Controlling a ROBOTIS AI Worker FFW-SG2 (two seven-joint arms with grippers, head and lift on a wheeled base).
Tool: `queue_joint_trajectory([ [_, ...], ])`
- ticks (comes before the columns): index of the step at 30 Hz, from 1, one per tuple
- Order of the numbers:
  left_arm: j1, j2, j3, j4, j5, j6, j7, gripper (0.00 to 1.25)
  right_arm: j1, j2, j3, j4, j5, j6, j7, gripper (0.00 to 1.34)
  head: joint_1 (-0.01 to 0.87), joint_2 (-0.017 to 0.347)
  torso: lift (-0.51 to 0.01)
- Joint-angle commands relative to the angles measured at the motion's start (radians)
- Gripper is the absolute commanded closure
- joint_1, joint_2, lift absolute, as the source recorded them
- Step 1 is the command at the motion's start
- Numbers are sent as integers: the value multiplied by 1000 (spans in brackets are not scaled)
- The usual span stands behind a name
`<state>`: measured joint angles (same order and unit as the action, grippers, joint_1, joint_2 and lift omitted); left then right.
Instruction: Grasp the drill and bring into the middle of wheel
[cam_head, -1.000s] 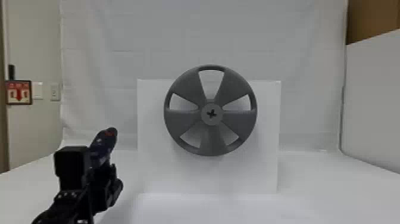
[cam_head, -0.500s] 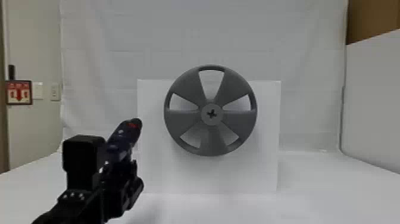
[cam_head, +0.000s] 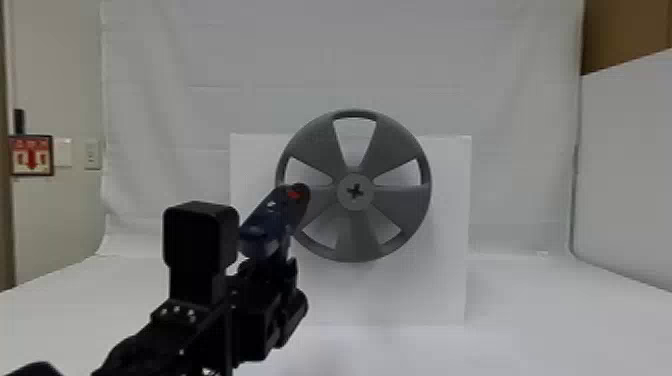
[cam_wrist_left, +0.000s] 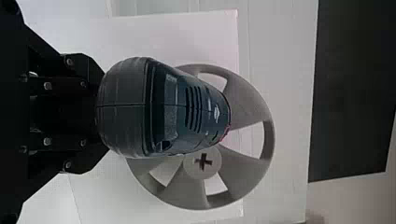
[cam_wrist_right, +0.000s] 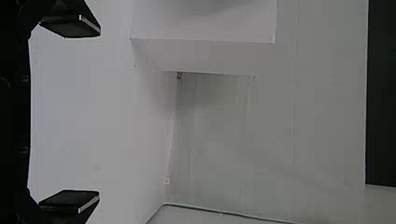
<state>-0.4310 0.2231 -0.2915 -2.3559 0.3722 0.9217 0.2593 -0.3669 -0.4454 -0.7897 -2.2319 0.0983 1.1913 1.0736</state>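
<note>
Drill (cam_head: 270, 220) is clasped by the left gripper (cam_wrist_left: 93, 112), left of the hub (cam_head: 345, 200) in the head view; the right gripper (cam_wrist_right: 81, 114) stands wide and empty. Pushing forward without correcting that offset could drive the tool into a spoke or gap of the wheel (cam_head: 356, 237). A slanted approach might skid off centre; a weak hold could let contact twist it.

Blue drill (cam_head: 265, 225) before gray wheel (cam_head: 359, 232)
</note>
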Motion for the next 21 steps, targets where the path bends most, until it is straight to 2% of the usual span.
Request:
queue_joint_trajectory([
  [1, -35, 4, -43, 0, 21, 2, 0, 1223, -1, -1, 3, 0, 3, 2, -1, 79, 54, 31, -403],
  [11, -80, -1, -97, 47, 25, -3, 0, 1222, -12, 4, 26, 0, 21, 2, 0, 79, 54, 31, -403],
  [17, -91, -22, -112, 95, 30, -29, -2, 1222, -17, 7, 35, 0, 38, 4, 0, 79, 54, 31, -403],
  [21, -103, -27, -123, 116, 19, -38, -2, 1222, -17, 5, 38, 0, 41, 5, 0, 79, 54, 31, -403],
])
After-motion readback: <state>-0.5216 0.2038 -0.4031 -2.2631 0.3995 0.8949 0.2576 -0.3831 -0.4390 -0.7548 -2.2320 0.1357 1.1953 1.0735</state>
